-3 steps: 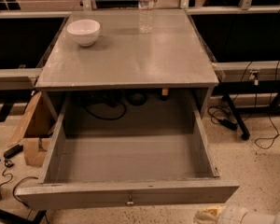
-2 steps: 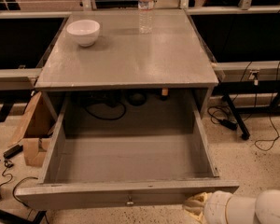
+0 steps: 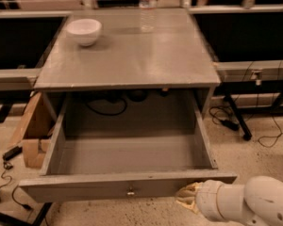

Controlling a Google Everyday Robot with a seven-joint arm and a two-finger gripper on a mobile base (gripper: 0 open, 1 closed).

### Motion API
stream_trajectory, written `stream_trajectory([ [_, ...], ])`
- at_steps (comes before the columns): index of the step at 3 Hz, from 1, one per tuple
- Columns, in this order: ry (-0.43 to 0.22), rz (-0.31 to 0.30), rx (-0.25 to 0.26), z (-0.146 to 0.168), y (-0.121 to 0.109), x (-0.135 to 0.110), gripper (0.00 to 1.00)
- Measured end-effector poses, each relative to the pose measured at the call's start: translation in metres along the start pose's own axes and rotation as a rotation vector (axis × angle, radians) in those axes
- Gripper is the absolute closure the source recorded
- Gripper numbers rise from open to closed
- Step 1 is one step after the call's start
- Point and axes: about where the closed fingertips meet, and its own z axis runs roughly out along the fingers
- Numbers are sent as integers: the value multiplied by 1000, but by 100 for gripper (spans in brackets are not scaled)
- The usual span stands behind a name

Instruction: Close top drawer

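The top drawer (image 3: pixel 108 188) is a wide grey wooden drawer pulled far out of the cabinet, open and empty but for a black cable and small items at the back. Its long front panel faces me with a small round metal knob (image 3: pixel 130 191) at centre. My gripper (image 3: pixel 187 196) comes in from the lower right on a white arm (image 3: pixel 247 204). Its yellowish tip is at the drawer's front panel, right of the knob, near the panel's bottom edge. I cannot tell whether it touches the panel.
A white bowl (image 3: pixel 84 30) and a clear water bottle (image 3: pixel 147 6) stand on the grey cabinet top (image 3: pixel 132 60). Cardboard boxes (image 3: pixel 30 135) and cables lie on the floor to the left; cables and a black table leg (image 3: pixel 236 114) lie to the right.
My arm has moved in from the lower right corner toward the left and up, bringing the gripper to the drawer's front panel. The drawer has moved slightly into the cabinet.
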Motion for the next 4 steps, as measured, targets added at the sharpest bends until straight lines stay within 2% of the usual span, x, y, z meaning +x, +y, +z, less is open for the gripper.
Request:
stream_trajectory([
  [1, -4, -4, 0, 2, -4, -2, 100],
  [3, -42, -42, -1, 25, -45, -20, 100],
  [4, -44, -44, -2, 27, -48, -21, 100],
])
